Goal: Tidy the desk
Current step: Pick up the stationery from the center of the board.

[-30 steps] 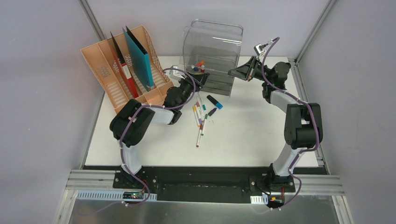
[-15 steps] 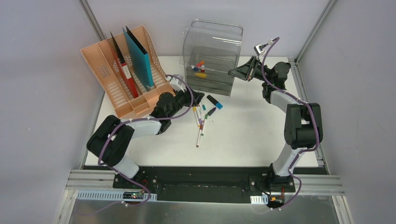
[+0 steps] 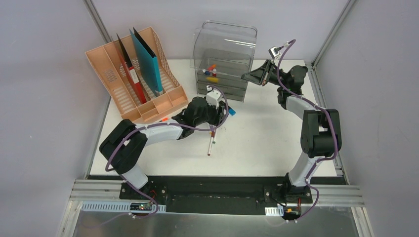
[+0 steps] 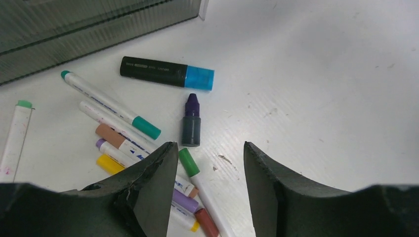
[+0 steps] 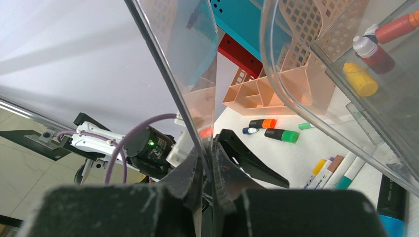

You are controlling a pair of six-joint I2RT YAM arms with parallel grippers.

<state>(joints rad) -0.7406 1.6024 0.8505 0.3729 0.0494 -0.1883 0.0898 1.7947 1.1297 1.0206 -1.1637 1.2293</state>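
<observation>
On the white desk (image 3: 269,138) lies a pile of coloured markers (image 3: 212,136). My left gripper (image 3: 217,118) is open and empty, low over that pile. In the left wrist view the open gripper (image 4: 210,150) straddles a green-capped white marker (image 4: 190,163). A small dark bottle with a purple cap (image 4: 191,126) and a black highlighter with a blue cap (image 4: 168,72) lie just beyond. My right gripper (image 3: 246,76) is shut on the edge of the raised clear lid of the clear grey drawer box (image 3: 227,44).
The box holds yellow (image 5: 360,79) and red (image 5: 380,54) bottles. A peach file rack (image 3: 111,84) with teal (image 3: 148,59) and red (image 3: 129,74) folders stands at the back left. Orange- and green-capped highlighters (image 5: 281,134) lie near the rack.
My left arm has swung from the box front down to the marker pile. The right arm has not moved.
</observation>
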